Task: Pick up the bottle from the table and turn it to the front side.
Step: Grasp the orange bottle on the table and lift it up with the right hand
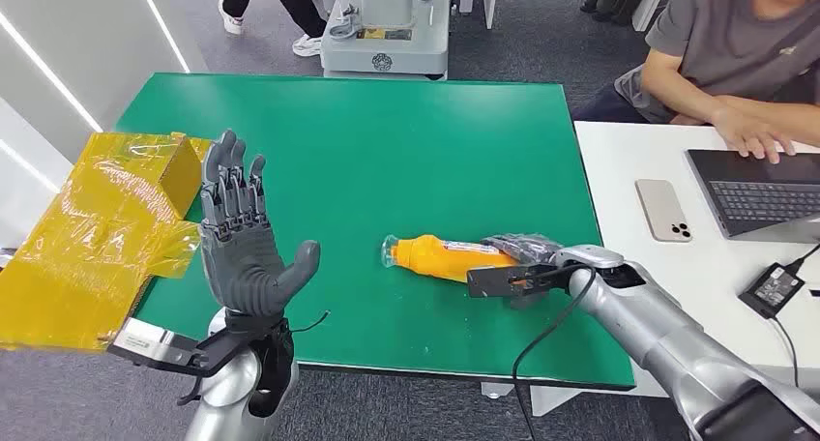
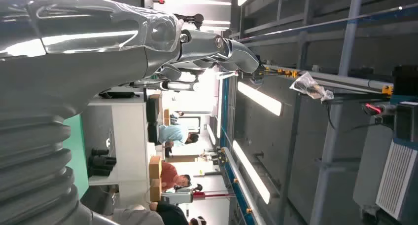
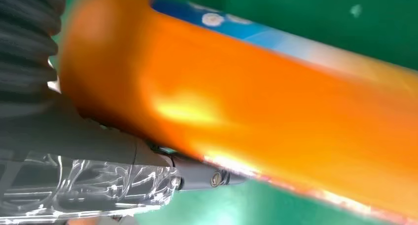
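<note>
One orange bottle [image 1: 440,256] lies on one green table [image 1: 387,132], with two robot hands, the left hand [image 1: 242,243] and the right hand [image 1: 522,262], one yellow box [image 1: 97,228], one phone [image 1: 663,210], one laptop [image 1: 759,190] and one seated person [image 1: 735,44]

A flat green table mat [image 1: 387,151] covers the middle of the head view. At three o'clock stands a white desk [image 1: 619,238] carrying an open dark laptop [image 1: 754,185], a beige phone [image 1: 664,210] and a black power adapter [image 1: 771,286]. At nine o'clock sits a yellow tape-wrapped cardboard box [image 1: 97,228]. Grey floor [image 1: 251,49] shows at twelve o'clock (beside a grey machine base [image 1: 385,30]).
</note>
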Robot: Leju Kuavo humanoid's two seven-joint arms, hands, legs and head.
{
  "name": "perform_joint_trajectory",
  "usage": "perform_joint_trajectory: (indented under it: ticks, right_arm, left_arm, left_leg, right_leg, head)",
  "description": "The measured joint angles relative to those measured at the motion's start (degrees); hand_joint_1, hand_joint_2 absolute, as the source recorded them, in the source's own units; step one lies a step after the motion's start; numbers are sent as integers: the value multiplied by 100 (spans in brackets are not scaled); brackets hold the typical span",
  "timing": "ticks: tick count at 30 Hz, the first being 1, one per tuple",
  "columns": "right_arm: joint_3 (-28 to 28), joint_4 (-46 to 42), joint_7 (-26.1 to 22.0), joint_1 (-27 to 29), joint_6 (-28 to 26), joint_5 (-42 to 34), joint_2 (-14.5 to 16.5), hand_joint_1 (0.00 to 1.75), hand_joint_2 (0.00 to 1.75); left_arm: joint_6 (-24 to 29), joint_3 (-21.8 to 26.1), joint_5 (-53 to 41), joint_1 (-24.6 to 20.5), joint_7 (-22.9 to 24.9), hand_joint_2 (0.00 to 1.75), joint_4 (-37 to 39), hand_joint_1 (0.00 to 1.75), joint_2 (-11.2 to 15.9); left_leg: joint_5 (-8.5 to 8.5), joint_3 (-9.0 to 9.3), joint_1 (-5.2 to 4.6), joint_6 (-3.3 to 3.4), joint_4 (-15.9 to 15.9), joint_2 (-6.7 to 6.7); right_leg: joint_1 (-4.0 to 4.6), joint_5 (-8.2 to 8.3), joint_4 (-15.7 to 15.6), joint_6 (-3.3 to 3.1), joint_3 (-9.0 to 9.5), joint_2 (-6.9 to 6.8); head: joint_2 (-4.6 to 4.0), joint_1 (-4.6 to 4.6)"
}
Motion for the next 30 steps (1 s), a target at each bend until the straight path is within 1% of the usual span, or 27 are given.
perform_joint_trajectory:
  ticks: [8,16,17,20,21,27,30]
  right_arm:
    - [7,-201,107,171,-102,-3,-143,0,175]
    - [10,-293,129,252,-161,-3,-216,1,175]
    - [10,-302,129,261,-182,0,-222,41,175]
    - [11,-337,115,296,-361,71,-228,171,175]
    - [14,-346,101,307,-457,116,-228,175,175]
    - [11,-356,20,367,-1000,406,-182,175,175]
    - [-15,-355,6,420,-1165,522,-124,175,175]
  left_arm:
    - [-52,-1,16,-43,0,175,57,0,-28]
    - [-65,-1,18,-48,0,175,98,0,-47]
    - [-66,-1,18,-49,0,175,104,0,-47]
    - [-69,-1,21,-52,0,175,125,0,-46]
    - [-73,-1,25,-54,0,175,132,0,-46]
    - [-91,0,27,-57,0,175,143,0,-46]
    - [-101,0,16,-58,0,175,143,0,-46]
  left_leg:
    - [0,6,2,-1,-2,2]
    - [0,10,1,0,0,4]
    - [0,10,1,0,0,4]
    - [0,10,1,0,0,4]
    - [0,10,1,0,0,4]
    - [0,10,1,0,-1,3]
    - [0,10,1,0,-1,4]
  right_leg:
    - [2,-1,0,0,1,3]
    - [1,0,-1,1,10,3]
    - [1,0,-1,1,11,3]
    - [1,0,-2,1,12,3]
    - [1,0,-2,1,12,3]
    - [1,0,0,1,12,3]
    - [1,0,1,1,11,3]
  head:
    - [0,-1]
    - [0,-1]
    - [0,0]
    - [0,-1]
    - [0,-1]
    - [0,-1]
    - [0,-1]
